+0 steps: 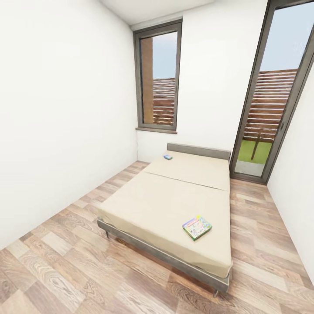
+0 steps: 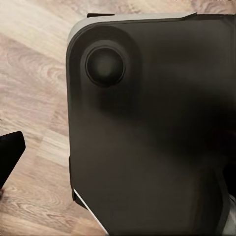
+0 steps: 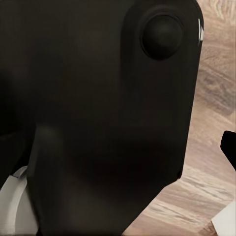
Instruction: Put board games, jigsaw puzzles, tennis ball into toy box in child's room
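Observation:
The bed (image 1: 165, 198) stands ahead in the child's room, its beige mattress on a grey frame. Two board games lie on it. A pastel box with a green edge (image 1: 196, 227) rests flat near the foot, on the right side. A small blue box (image 1: 168, 157) lies far back by the grey headboard (image 1: 198, 151). The table, the toy box, the jigsaw puzzles and the tennis ball are out of view. In each wrist view one dark finger (image 2: 10, 156) (image 3: 229, 147) sits at the frame's edge, far off centre, beside the robot's black body and holding nothing.
Wood-plank floor (image 1: 65, 266) runs along the bed's left side and in front of its foot. A narrower strip lies on the right by the white wall. A tall window (image 1: 159, 78) and a glass door (image 1: 274, 100) stand behind the bed.

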Motion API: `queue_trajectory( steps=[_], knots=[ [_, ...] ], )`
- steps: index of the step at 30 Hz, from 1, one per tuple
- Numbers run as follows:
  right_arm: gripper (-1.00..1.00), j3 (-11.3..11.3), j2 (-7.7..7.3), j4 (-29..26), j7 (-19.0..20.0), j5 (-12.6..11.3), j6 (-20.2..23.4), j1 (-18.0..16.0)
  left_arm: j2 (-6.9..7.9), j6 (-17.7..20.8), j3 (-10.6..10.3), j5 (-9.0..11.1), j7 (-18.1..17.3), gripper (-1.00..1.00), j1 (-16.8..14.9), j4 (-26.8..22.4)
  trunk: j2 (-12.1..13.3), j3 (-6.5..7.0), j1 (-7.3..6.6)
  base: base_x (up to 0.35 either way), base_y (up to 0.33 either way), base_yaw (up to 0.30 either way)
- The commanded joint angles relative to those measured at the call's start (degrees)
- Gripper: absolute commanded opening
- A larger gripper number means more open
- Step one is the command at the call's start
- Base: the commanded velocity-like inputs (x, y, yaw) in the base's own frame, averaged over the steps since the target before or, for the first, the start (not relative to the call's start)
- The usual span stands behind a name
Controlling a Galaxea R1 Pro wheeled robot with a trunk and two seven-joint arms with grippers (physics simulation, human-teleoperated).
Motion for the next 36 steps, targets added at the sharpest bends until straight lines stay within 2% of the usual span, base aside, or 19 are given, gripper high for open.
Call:
queue_trajectory(
  steps=[1, 36],
  knots=[
    [1.00, 0.03, -0.02, 0.00, -0.03, 0.06, 0.00, -0.01, 0.02, -0.17, 0.06, 0.05, 0.00, 1.00, -0.01, 0.02, 0.39, 0.15, -0.23, 0.000, 0.000, 0.002],
    [1.00, -0.30, -0.16, 0.00, -0.09, -0.37, -0.19, -0.01, 0.22, -0.09, 0.15, 0.14, 0.04, 1.00, -0.01, -1.15, 14.43, 6.43, -7.91, 0.000, 0.000, 0.000]
  ],
)
